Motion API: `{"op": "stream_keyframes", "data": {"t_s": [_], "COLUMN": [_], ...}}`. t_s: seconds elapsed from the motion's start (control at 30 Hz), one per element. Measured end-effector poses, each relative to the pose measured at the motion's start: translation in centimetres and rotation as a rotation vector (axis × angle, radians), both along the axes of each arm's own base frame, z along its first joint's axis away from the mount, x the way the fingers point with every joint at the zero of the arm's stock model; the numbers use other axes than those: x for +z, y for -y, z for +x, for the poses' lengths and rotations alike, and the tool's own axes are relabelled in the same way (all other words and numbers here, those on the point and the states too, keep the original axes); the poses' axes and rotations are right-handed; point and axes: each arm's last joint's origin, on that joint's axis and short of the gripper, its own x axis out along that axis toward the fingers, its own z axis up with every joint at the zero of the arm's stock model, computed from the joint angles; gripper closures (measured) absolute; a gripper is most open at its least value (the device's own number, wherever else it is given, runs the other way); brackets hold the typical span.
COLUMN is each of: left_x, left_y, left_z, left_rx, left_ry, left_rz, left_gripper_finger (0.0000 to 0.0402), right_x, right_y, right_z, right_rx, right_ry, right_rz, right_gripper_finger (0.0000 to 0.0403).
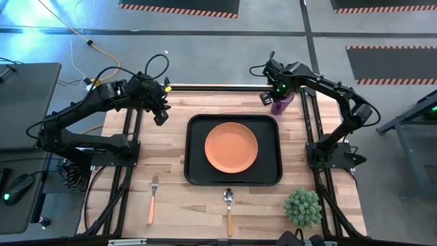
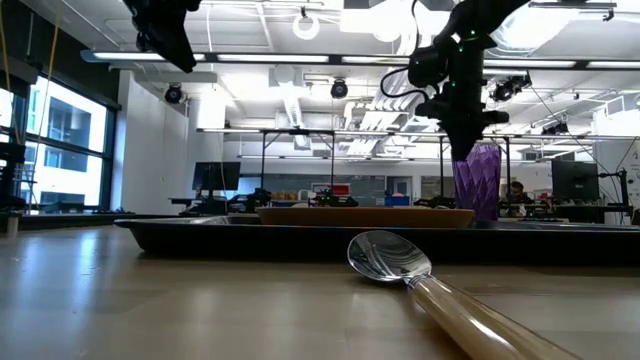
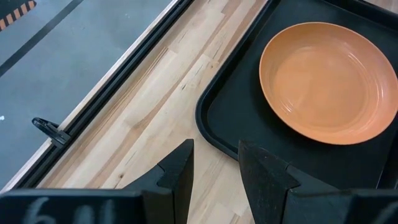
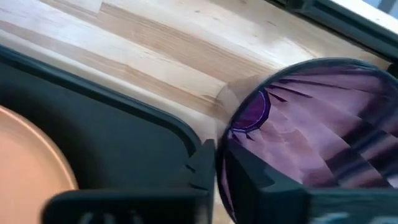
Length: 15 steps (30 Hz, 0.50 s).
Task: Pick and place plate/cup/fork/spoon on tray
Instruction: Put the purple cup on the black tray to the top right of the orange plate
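The right tool [image 1: 278, 100] was clamped on the rim of the purple cup [image 1: 281, 103], which stood on the table [image 1: 171, 137] just beyond the tray's [image 1: 194, 150] far right corner. The orange plate [image 1: 231, 147] lay centred in the tray. The left tool [image 1: 161, 111] hung with fingers spread, empty, off the tray's far left corner. The fork [image 1: 153, 199] and spoon [image 1: 229, 210] lay on the table at the near edge.

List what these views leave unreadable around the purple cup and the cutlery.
- Cup rim, high view: covered by the right tool.
- Cup base, low view: hidden behind the tray rim.
- Fork: tines too small in the high view.
- Spoon handle, low view: cut off by the bottom edge.
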Motion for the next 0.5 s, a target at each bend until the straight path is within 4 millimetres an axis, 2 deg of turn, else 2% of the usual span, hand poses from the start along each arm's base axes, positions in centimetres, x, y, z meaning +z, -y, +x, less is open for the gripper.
{"op": "stream_keyframes", "data": {"t_s": [0.3,0.5], "left_x": [0.0,0.0], "left_y": [0.0,0.0], "left_z": [0.0,0.0], "left_rx": [0.000,0.000], "left_ry": [0.000,0.000], "left_rz": [0.000,0.000], "left_gripper_finger": [0.0284,0.0284], "right_x": [0.0,1.0], "right_y": [-0.3,-1.1], "right_z": [-0.4,-0.6], "right_rx": [-0.008,-0.017], "right_ry": [-0.055,-0.032], "right_rz": [0.003,-0.030], "right_gripper_finger": [0.0399,0.0400]}}
